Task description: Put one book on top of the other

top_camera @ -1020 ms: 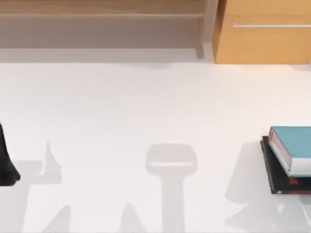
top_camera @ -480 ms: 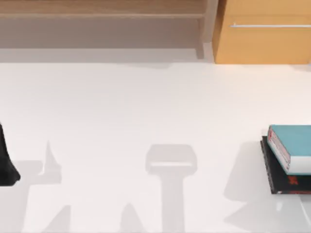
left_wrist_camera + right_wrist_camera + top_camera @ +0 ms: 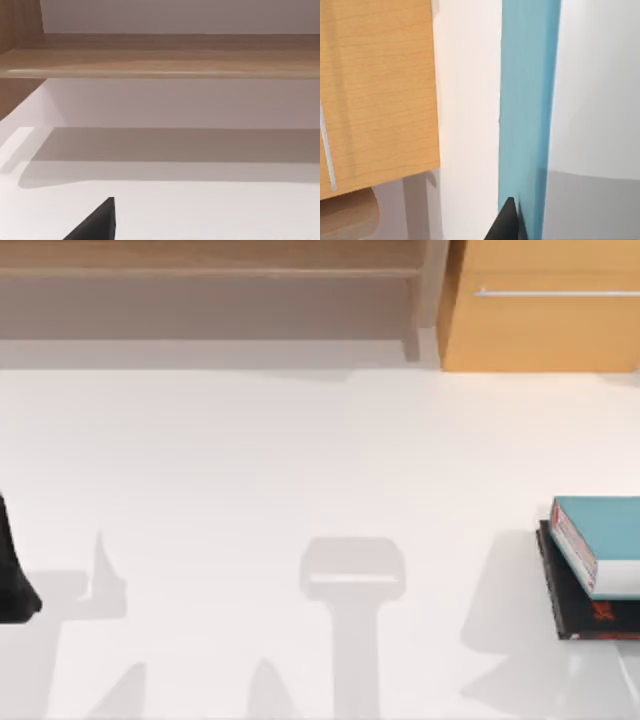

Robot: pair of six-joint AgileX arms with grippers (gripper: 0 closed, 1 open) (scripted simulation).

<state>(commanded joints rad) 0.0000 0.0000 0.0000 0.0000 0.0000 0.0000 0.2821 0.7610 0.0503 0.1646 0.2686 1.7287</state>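
teal book (image 3: 608, 530) is seen stacked on black book (image 3: 580, 602) at the tabletop (image 3: 300, 460) right edge in top view; right claw (image 3: 507, 222) state cannot be told, left arm parked left.

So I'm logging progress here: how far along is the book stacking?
Looks done: the thick teal-blue hardcover lies on the thin black book at the table's right edge. Right gripper sits beside the teal cover; left arm parked left. Only withdrawal seems left.
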